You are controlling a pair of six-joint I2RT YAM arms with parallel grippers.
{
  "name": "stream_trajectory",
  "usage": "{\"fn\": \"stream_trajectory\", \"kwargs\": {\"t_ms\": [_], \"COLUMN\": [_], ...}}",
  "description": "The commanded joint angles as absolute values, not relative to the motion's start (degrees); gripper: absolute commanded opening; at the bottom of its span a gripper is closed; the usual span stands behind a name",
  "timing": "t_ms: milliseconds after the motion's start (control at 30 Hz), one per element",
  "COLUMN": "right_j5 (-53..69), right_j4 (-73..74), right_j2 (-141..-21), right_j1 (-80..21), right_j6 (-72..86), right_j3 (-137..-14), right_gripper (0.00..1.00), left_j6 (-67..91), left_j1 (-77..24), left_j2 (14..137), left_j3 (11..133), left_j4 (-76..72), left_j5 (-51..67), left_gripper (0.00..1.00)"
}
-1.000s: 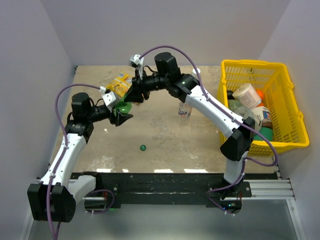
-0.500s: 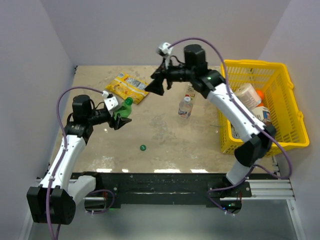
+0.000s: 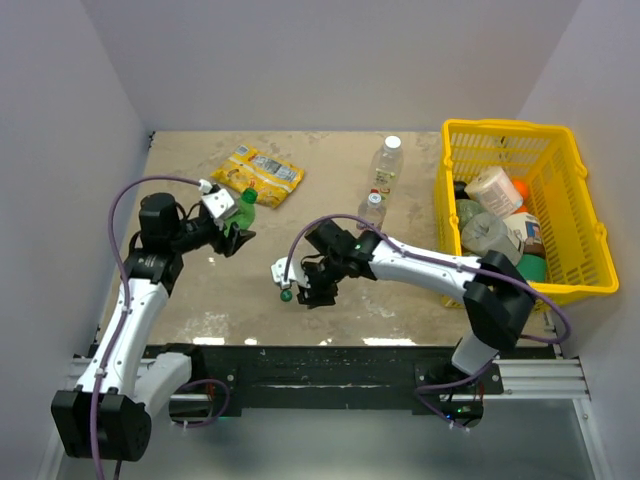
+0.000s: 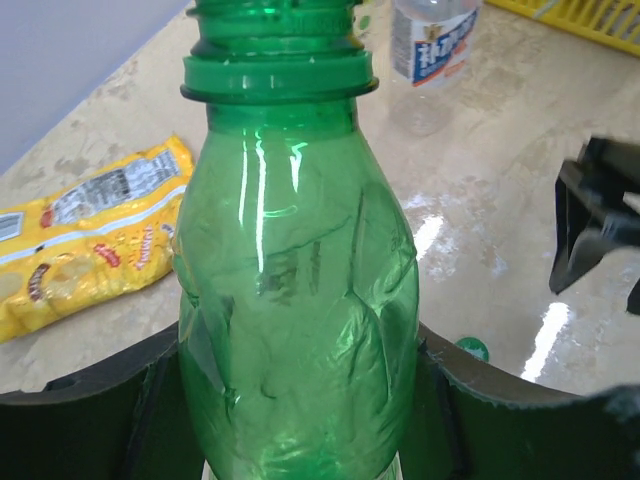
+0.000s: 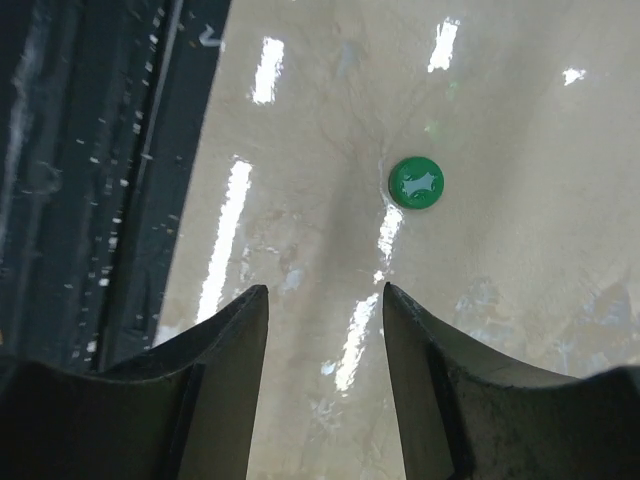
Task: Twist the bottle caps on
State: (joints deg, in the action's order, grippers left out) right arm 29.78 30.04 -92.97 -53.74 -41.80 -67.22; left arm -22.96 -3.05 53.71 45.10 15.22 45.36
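We find the left tool (image 3: 232,235) clenched on the dented green plastic bottle (image 4: 298,270). The right tool (image 5: 325,300) is released, near the small round green cap (image 5: 415,183). We judge the cap light and slippery, so pinch its rim.

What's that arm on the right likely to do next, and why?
Probably ease the right gripper forward until its open jaws straddle the green cap, then close. The cap lies loose on the table just beyond the fingertips, and the green bottle clamped in the left gripper looks uncapped.

We lose the green bottle's (image 4: 298,300) mouth and base past the picture edges. The clear bottle (image 4: 435,60) is cut off at the top.
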Motion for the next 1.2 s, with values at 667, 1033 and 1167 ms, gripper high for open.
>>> {"fn": "stream_trajectory", "kwargs": {"t_ms": [667,1033,1167], "right_j5": [24.61,22.24,22.32], "right_j4": [26.19,25.22,26.19], "right_j2": [-111.27,-113.82,-114.78], "right_j1": [-58.18,-58.36,-58.36], "right_j6": [-55.19,-54.49,-54.41], "right_j3": [-79.89,-80.77,-81.91], "right_gripper": [0.57,0.52,0.50], "left_j6": [-2.64,-2.55,-2.29], "left_j1": [0.00,1.67,1.85], "left_j2": [48.96,48.96,49.22], "left_j3": [44.12,43.51,43.33], "left_j4": [3.43,3.25,3.08], "left_j5": [26.54,27.07,27.60], "left_gripper": [0.00,0.00,0.00]}}
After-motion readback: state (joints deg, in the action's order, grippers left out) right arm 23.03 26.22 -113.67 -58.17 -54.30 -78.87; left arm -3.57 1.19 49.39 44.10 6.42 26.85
